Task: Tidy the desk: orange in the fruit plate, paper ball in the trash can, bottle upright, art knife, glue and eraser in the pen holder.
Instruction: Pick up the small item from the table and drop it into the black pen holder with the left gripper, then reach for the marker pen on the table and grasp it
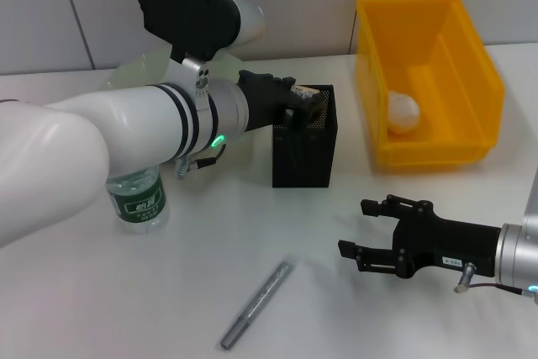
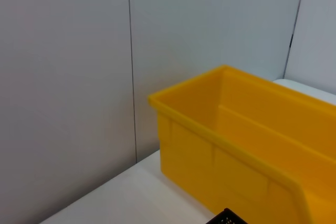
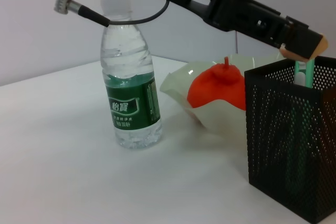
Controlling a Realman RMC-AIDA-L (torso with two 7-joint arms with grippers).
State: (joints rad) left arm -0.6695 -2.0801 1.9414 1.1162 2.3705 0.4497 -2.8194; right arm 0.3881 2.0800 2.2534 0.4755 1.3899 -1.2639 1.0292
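My left gripper (image 1: 296,100) is over the open top of the black mesh pen holder (image 1: 304,145), opening. A green and white glue stick (image 3: 303,74) stands inside the holder (image 3: 291,145). The grey art knife (image 1: 256,304) lies on the table in front of the holder. The water bottle (image 1: 139,199) stands upright at the left. The orange (image 3: 220,85) lies in the pale fruit plate (image 3: 181,85). The white paper ball (image 1: 402,113) lies in the yellow bin (image 1: 437,153). My right gripper (image 1: 357,229) is open and empty, low over the table at the right.
The yellow bin (image 2: 247,145) stands at the back right, close to the pen holder. The fruit plate (image 1: 126,77) is behind my left arm at the back left. A grey wall runs behind the table.
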